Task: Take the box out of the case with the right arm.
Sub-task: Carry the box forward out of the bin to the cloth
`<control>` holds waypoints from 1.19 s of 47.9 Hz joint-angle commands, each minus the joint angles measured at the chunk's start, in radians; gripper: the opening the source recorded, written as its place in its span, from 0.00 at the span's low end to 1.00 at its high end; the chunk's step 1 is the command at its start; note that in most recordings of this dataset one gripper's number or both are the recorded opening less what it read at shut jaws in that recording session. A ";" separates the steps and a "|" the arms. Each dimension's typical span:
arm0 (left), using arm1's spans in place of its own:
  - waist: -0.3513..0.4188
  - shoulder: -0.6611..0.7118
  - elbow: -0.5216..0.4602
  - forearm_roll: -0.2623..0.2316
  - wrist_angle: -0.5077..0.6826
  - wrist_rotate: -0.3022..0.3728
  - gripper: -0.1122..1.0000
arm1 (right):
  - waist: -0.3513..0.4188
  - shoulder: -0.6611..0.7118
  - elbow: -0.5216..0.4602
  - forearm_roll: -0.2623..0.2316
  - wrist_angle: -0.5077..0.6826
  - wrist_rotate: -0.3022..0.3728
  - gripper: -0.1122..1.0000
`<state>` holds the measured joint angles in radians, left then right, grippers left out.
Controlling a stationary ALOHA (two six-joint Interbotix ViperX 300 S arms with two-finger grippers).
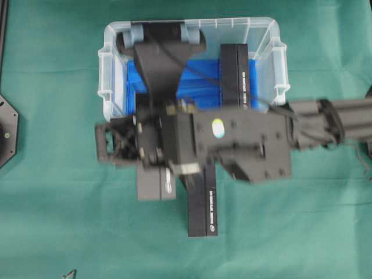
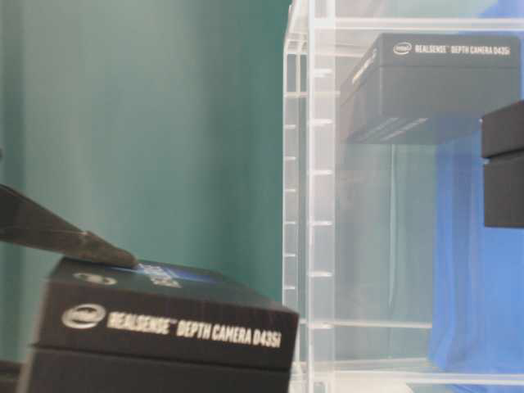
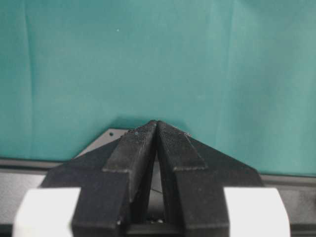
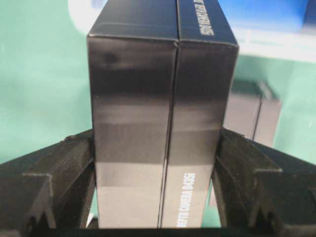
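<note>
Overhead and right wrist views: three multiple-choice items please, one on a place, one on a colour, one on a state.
1. Where in the case does the black box lie?
A. along its right wall in the overhead view
B. across its left wall
C. flat in the middle

2. What colour is the sheet lining the case?
A. red
B. blue
C. white

3. How does the right gripper stand?
A. open and empty
B. shut with nothing between its jaws
C. closed on a box

Key: 1 A, the black box runs along the right wall of the case. 2 B, the sheet is blue. 3 C, in the wrist view the right gripper clamps the held RealSense box from both sides.
</note>
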<state>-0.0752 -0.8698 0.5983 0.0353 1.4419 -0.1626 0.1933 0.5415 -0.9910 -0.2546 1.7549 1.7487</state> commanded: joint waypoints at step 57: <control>0.003 0.003 -0.025 0.002 -0.003 -0.002 0.12 | 0.075 0.058 -0.015 0.067 -0.086 0.080 0.71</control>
<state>-0.0736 -0.8698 0.5983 0.0353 1.4419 -0.1641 0.2700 0.6213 -0.9910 -0.1963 1.6751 1.8270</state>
